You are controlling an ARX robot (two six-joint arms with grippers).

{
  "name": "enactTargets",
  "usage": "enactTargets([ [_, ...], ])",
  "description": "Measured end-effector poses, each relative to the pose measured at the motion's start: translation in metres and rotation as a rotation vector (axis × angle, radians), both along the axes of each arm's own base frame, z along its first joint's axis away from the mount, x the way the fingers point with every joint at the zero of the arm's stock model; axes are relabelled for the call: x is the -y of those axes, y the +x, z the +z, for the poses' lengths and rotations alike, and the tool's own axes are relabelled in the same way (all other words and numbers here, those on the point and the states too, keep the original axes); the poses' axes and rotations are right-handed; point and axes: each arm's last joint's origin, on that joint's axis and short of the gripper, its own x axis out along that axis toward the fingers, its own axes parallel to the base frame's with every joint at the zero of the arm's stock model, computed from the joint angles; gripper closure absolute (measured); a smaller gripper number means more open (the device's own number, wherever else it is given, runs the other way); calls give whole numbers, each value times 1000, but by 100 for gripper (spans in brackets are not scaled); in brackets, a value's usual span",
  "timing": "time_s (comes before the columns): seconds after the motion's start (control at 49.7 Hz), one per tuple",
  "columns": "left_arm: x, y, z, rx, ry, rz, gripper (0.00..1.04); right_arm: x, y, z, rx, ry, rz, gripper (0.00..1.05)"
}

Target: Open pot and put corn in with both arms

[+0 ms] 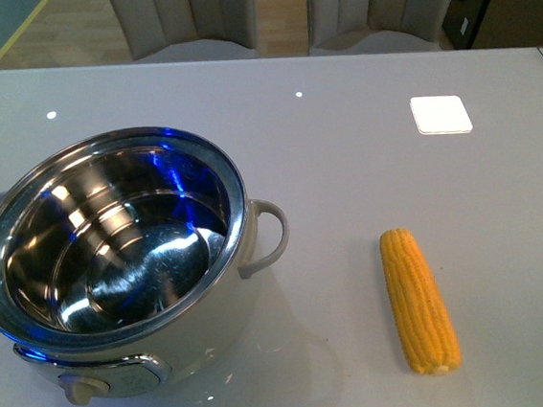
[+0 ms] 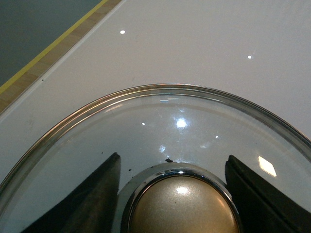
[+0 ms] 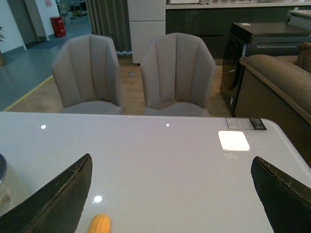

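The cream-white pot [image 1: 216, 324] is sitting uncovered at the left of the white table [image 1: 342, 139], and the corn cob [image 1: 419, 300] is lying flat on the table well to its right. The left gripper [image 2: 172, 159] is straddling the gold knob [image 2: 182, 204] of the glass lid [image 2: 160, 121], one finger on each side, but I cannot tell whether it is pinching. The right gripper [image 3: 171, 159] is hanging spread wide above the table, well away from the cob.

No legible text, brand or number in any view. Card [image 3: 245, 124] at the table's [image 3: 160, 165] far right corner: dark print and a pale block, too small to read (front view shows only its cut-off edge). Pot [image 1: 241, 206], front knob panel [image 1: 125, 376]: markings not resolvable. Glass lid [image 2: 194, 111] and its knob [image 2: 182, 206]: nothing readable.
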Motion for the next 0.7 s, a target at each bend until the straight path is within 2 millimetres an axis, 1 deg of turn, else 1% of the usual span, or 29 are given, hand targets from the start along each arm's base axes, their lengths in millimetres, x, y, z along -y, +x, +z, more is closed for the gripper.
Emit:
enactTargets([
  [0.06,0,0,0,0,2,3,30,0,0,0,0,0,0,9],
  [0.141,-1,1,4,0,8,14,15,0,0,0,0,0,0,9],
  [0.181,-2,1,10,-2,10,30,6,0,0,0,0,0,0,9],
  [0.201,-2,1,13,1,11,31,5,0,0,0,0,0,0,9],
  [0.242,-3,2,25,14,15,35,8,0,0,0,0,0,0,9],
  [0.302,-5,3,43,40,22,42,7,0,0,0,0,0,0,9],
  [0.322,-8,3,54,54,28,48,7,0,0,0,0,0,0,9],
  [0.362,-11,3,70,76,35,58,7,0,0,0,0,0,0,9],
  [0.382,-12,3,74,82,36,61,7,0,0,0,0,0,0,9],
  [0.423,-16,1,91,105,42,74,7,0,0,0,0,0,0,9],
  [0.443,-17,1,95,111,43,79,7,0,0,0,0,0,0,9],
  [0.463,-19,-1,108,126,46,89,7,0,0,0,0,0,0,9],
  [0.483,-21,-3,116,135,49,96,7,0,0,0,0,0,0,9],
  [0.503,-21,-4,121,140,50,99,7,0,0,0,0,0,0,9],
  [0.523,-22,-7,134,153,51,107,7,0,0,0,0,0,0,9],
  [0.564,-22,-13,151,172,55,116,7,0,0,0,0,0,0,9],
  [0.584,-21,-14,155,177,55,118,7,0,0,0,0,0,0,9],
  [0.624,-18,-20,173,199,50,119,7,0,0,0,0,0,0,9],
  [0.644,-17,-21,177,204,50,118,7,0,0,0,0,0,0,9],
  [0.684,-12,-28,194,227,46,114,7,0,0,0,0,0,0,9],
  [0.704,-10,-30,198,233,48,110,7,0,0,0,0,0,0,9],
])
